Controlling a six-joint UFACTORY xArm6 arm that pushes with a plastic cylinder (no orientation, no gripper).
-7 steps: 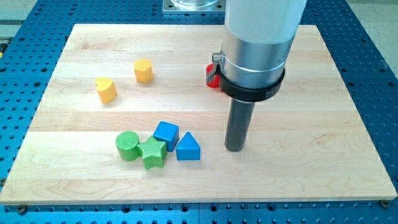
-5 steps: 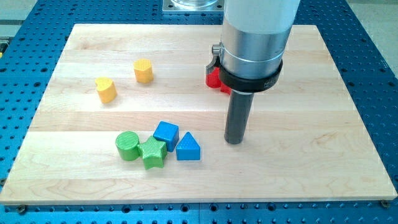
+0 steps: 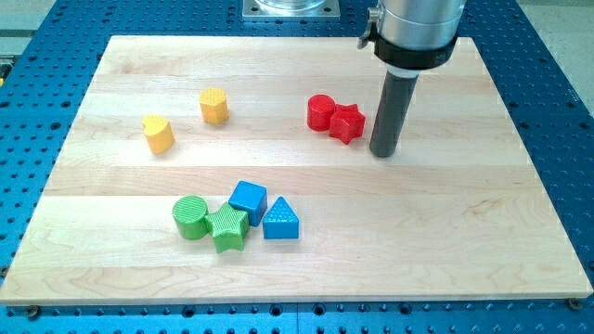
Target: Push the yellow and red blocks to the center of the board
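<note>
A red round block (image 3: 320,111) and a red star block (image 3: 347,122) sit touching each other right of the board's middle, toward the view's top. My tip (image 3: 383,153) rests on the board just right of the red star, a small gap apart. Two yellow blocks lie at the left: a heart-like one (image 3: 159,134) and a six-sided one (image 3: 214,105) up and to its right.
A cluster sits toward the view's bottom: a green round block (image 3: 190,218), a green star block (image 3: 228,228), a blue square block (image 3: 248,200) and a blue triangle block (image 3: 281,220). The wooden board (image 3: 483,241) lies on a blue perforated table.
My tip has moved up and to the right, from beside the blue triangle to just right of the red star. The red blocks, earlier hidden behind the arm, now show fully.
</note>
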